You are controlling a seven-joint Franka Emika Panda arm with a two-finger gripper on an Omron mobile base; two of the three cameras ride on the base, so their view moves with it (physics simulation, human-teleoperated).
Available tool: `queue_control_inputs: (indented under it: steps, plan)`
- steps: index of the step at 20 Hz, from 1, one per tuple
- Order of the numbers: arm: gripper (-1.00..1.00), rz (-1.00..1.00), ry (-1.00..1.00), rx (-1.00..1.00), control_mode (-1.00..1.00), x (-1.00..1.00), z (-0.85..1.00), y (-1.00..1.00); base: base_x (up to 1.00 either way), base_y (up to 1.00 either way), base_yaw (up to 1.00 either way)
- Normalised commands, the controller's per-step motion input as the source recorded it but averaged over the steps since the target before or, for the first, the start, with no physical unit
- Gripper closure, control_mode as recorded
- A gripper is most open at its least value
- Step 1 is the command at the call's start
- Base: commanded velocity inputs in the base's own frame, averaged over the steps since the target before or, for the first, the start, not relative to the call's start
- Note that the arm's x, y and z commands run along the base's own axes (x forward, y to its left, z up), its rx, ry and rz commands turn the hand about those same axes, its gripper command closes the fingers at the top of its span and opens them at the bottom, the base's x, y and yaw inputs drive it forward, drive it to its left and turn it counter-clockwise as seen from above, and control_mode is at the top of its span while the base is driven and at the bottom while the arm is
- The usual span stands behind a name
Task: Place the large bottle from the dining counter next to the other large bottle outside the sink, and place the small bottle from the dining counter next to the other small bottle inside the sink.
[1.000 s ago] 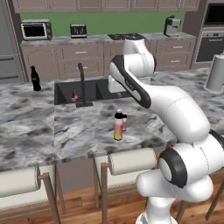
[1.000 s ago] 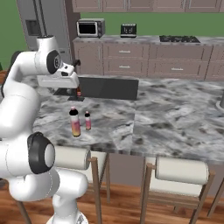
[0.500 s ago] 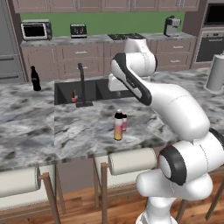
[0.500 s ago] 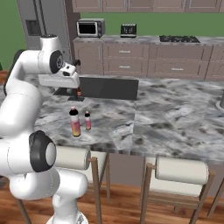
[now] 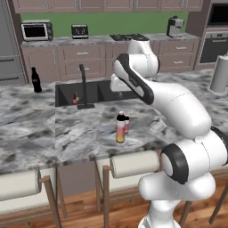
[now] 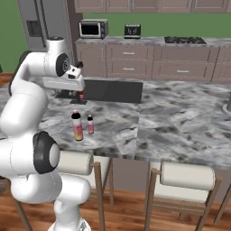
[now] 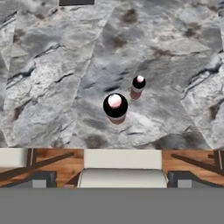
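The large bottle (image 5: 120,128) (image 6: 77,127), pink fading to yellow with a pale pink cap, stands on the marble dining counter (image 5: 40,133). The short pink small bottle (image 5: 127,124) (image 6: 90,124) stands close beside it. In the hand view I look down on both: the large bottle's cap (image 7: 115,106) and the small bottle (image 7: 138,85). My gripper (image 5: 116,90) hangs open and empty, high over the counter's near side, by the two bottles. The black sink (image 5: 95,91) holds the tiny dark other small bottle (image 5: 75,98) by the faucet. The cola-style other large bottle (image 5: 35,80) stands left of the sink.
The tall black faucet (image 5: 83,87) rises at the sink's front edge. Padded stools (image 5: 133,164) (image 6: 187,176) line the counter's near side. A white roll (image 5: 220,74) stands at the far right. Cabinets with a microwave (image 5: 35,30) run along the back wall.
The hand has drifted slightly, high over the counter. Neither pink bottle has moved, and the jaws have stayed open.
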Motion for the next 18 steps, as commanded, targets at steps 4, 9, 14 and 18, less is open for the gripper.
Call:
queue_control_inputs:
  steps: [4,9,14,18]
  plan:
    - [-1.0,0.0,0.0,0.0,-1.0,0.23,-0.02,-0.02,0.0,0.0,0.0]
    - [-1.0,0.0,0.0,0.0,-1.0,0.24,-0.07,0.0,0.0,0.0,0.0]
    - [-1.0,0.0,0.0,0.0,-1.0,0.32,-0.18,0.0,0.0,0.0,0.0]
    - [-1.0,0.0,0.0,0.0,-1.0,0.25,-0.26,0.0,0.0,0.0,0.0]
